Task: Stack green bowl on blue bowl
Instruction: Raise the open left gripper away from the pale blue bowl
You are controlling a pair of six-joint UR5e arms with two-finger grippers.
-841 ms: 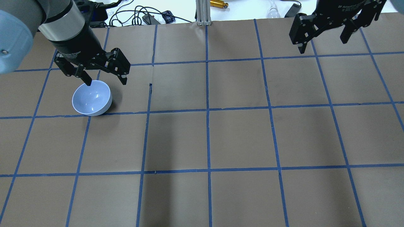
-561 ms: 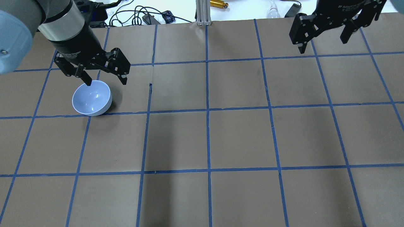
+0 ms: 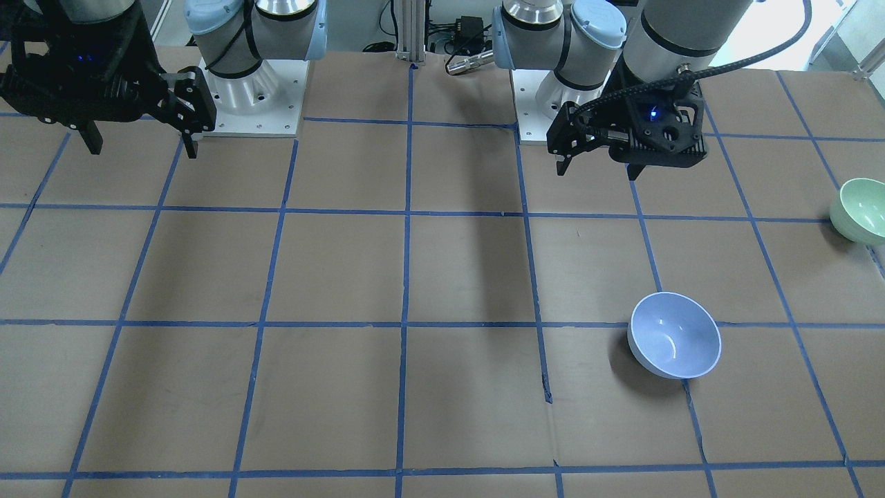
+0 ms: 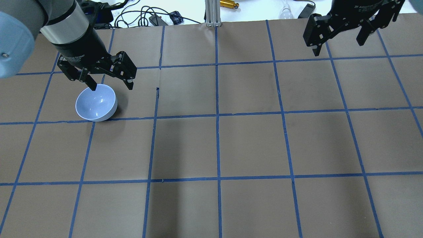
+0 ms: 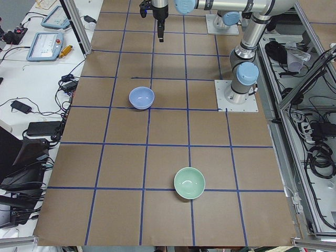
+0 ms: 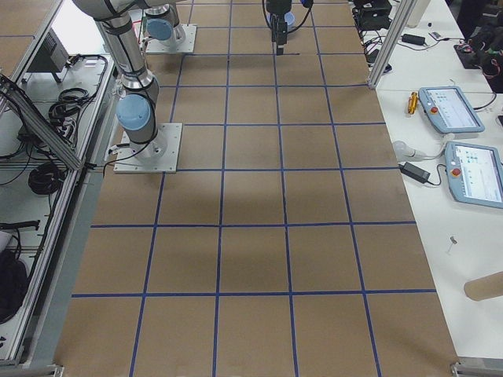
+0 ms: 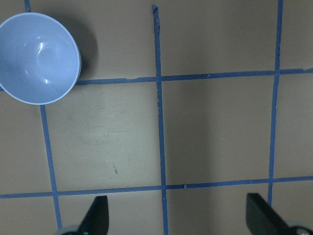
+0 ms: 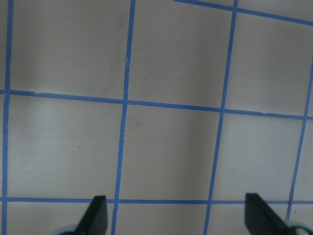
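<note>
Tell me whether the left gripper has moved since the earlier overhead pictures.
No. The left gripper sits unchanged against the tape grid and the blue bowl in the overhead view.

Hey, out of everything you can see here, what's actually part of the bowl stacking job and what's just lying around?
Part of the job:
green bowl
blue bowl

Just lying about:
gold cylinder
pendant
cables
</note>
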